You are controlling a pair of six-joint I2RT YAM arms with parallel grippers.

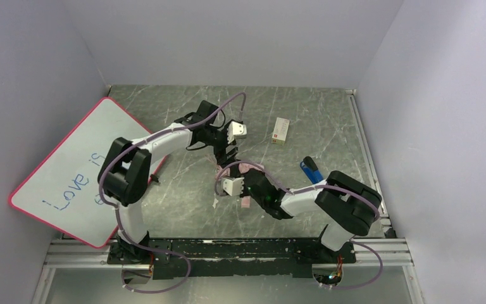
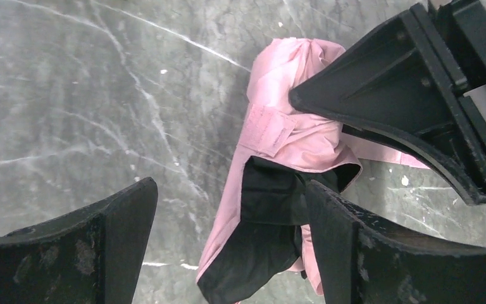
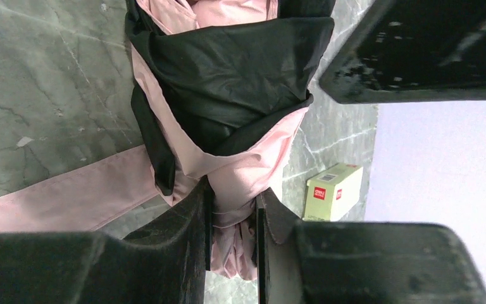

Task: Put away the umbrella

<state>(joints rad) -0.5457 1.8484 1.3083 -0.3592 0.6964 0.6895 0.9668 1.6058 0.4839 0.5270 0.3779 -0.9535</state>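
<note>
Pink-and-black fabric marks our target: the umbrella [image 1: 248, 167] sits mid-worktop [image 1: 316, 107], collapsed but loose, wedged under both claws. Its strap [image 3: 57, 196] trails flat on the stone, not wrapped.

R claw [image 3: 234, 190] is pinching a bunch of pink fabric at one end of the bundle, fingers nearly together. L claw [image 2: 231, 193] is spread wide w/ nothing gripped. The bundle lies btwn its fingers [image 2: 367, 253], close against the one on the right of the L wrist view and apart from the other.

Key relation: the umbrella is directly under the L claw. Its long axis runs up-down in that wrist view, i.e. crosswise to the closing line. We judge a squeeze would catch it across its width, though it's off-centre, so a small sideways shift looks worthwhile first. Both claws are on top of it. R already has an end, and L is over the mid-section.

Pointing: in the R wrist view the bundle runs straight away from the R claw, black inner face up, pink beneath. We can't tell which end has the handle, as it's hidden. Overhead, the arms cover most of it, so its heading across the worktop stays unclear.

Also present: a small box [image 3: 332, 190] beside the bundle and a whiteboard [image 1: 69, 183] at far left.
</note>
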